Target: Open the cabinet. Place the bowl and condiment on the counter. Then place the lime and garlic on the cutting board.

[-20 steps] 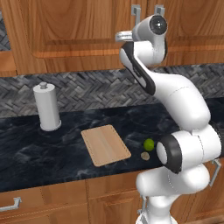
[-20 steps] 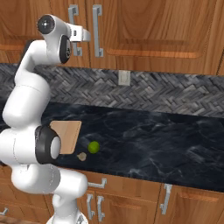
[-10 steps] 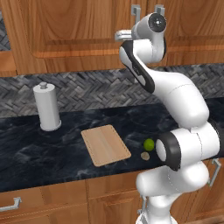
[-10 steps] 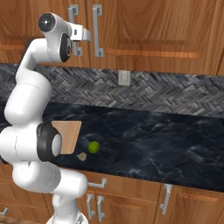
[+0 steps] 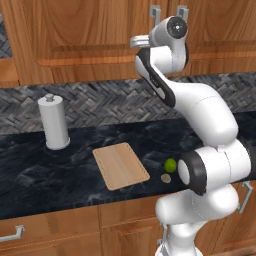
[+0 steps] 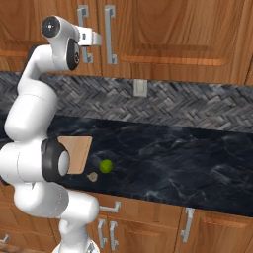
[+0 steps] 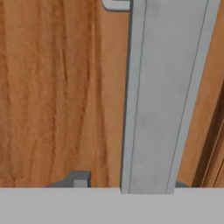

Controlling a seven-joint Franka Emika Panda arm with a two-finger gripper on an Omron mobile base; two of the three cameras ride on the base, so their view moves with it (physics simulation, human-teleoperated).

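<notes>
Pincer: the two-finger pincer (image 6: 88,38) at the end of the white arm is raised to the vertical grey metal bar handle (image 7: 164,100) of the left upper door; in the hand view the bar runs up between the finger tips (image 7: 78,179), which sit close on either side of it. Whether they press on the bar, cannot tell.
Cabinet: warm brown wooden wall cabinet (image 5: 90,35) with raised-panel doors, both doors flush and shut; two grey bar handles side by side at the door seam.
Counter: long dark black-blue marbled stone counter (image 6: 188,163) with pale veins, below a grey herringbone-tiled wall.
Cutting board: flat light-wood rectangle with rounded corners (image 5: 120,165), lying on the counter in front of the robot base.
Paper towel: tall white roll on a stand (image 5: 54,122), upright on the counter, well apart to the left of the board.
Lime: small bright green ball (image 5: 170,165) on the counter, near the board's right edge, off the board.
Garlic: tiny tan-beige lump (image 5: 165,178) on the counter, just beside the lime toward the front edge, also off the board.
</notes>
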